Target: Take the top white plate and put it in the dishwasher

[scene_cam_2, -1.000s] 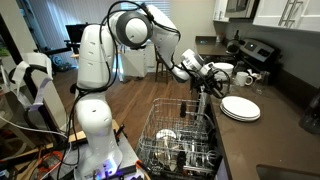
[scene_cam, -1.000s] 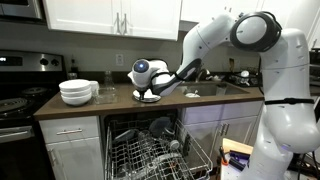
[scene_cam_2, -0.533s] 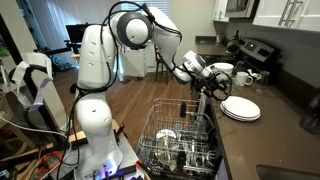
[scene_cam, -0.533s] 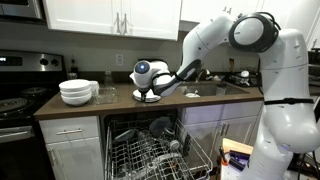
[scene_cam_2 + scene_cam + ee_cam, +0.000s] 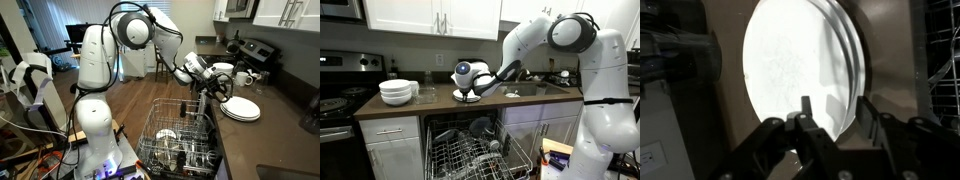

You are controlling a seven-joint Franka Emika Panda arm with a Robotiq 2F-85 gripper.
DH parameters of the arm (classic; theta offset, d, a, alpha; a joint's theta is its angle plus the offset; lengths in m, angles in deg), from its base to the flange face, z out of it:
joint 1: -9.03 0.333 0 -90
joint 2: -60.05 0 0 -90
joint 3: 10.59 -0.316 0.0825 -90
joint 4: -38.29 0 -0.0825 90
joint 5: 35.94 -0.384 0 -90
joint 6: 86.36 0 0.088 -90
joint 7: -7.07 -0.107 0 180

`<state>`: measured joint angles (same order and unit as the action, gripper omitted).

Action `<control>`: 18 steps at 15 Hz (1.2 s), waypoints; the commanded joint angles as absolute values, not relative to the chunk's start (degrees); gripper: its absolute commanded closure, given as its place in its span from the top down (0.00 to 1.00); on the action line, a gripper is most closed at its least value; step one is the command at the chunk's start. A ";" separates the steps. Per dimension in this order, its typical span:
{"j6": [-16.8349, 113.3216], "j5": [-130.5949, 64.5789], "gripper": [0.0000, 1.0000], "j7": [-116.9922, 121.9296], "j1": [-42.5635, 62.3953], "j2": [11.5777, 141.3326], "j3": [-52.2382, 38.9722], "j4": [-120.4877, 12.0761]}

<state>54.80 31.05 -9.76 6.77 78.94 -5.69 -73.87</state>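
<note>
A home kitchen: white cabinets (image 5: 430,15) at 12 o'clock, a stove (image 5: 335,100) at 9 o'clock, a brown worktop (image 5: 435,104), and the open dishwasher (image 5: 470,155) at 6 o'clock.

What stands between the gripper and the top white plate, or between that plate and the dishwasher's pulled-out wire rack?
Nothing visible. In the wrist view the black gripper sits at the rim of the round white top plate. The grey wire rack of the dishwasher stands pulled out just below the counter, partly loaded.
</note>
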 commanded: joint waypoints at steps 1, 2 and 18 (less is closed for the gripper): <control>55.97 30.35 0.20 -7.48 6.03 79.13 -5.73 -73.80; 56.07 30.39 0.22 -7.55 6.01 79.21 -5.69 -73.78; 61.50 32.29 0.01 -7.96 5.99 79.65 -4.81 -73.91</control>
<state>59.21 31.39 -9.71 6.76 79.71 -4.90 -73.87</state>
